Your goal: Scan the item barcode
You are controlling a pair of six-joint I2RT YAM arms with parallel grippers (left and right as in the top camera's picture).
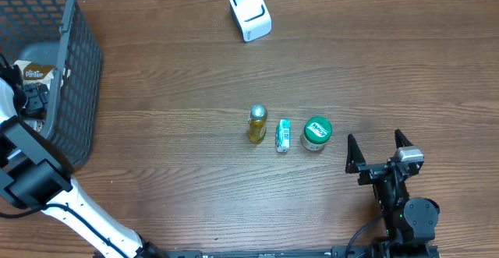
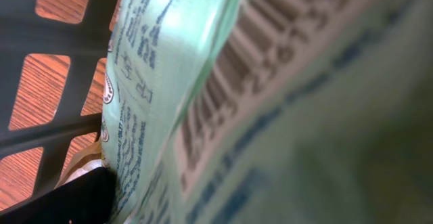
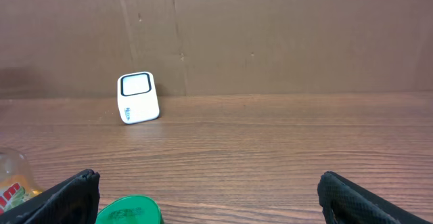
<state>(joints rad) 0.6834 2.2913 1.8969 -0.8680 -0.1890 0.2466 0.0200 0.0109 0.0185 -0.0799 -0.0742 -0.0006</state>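
Observation:
A pale green packet (image 2: 270, 102) with a printed barcode (image 2: 257, 68) fills the left wrist view, very close and blurred. My left gripper (image 1: 27, 94) reaches down inside the dark mesh basket (image 1: 82, 63). Only one black finger (image 2: 74, 200) shows, right beside the packet's edge, and the jaws stand wide. The white scanner (image 1: 250, 13) sits at the table's far middle, also seen as the scanner (image 3: 138, 97) by the back wall. My right gripper (image 1: 380, 145) rests open near the front right, and nothing lies between the fingers of that gripper (image 3: 216, 197).
A yellow bottle (image 1: 256, 123), a small green and white carton (image 1: 283, 135) and a green-lidded jar (image 1: 316, 132) stand in a row mid-table. The jar lid (image 3: 128, 210) lies just left of my right gripper. A brown-labelled packet (image 1: 35, 72) lies in the basket.

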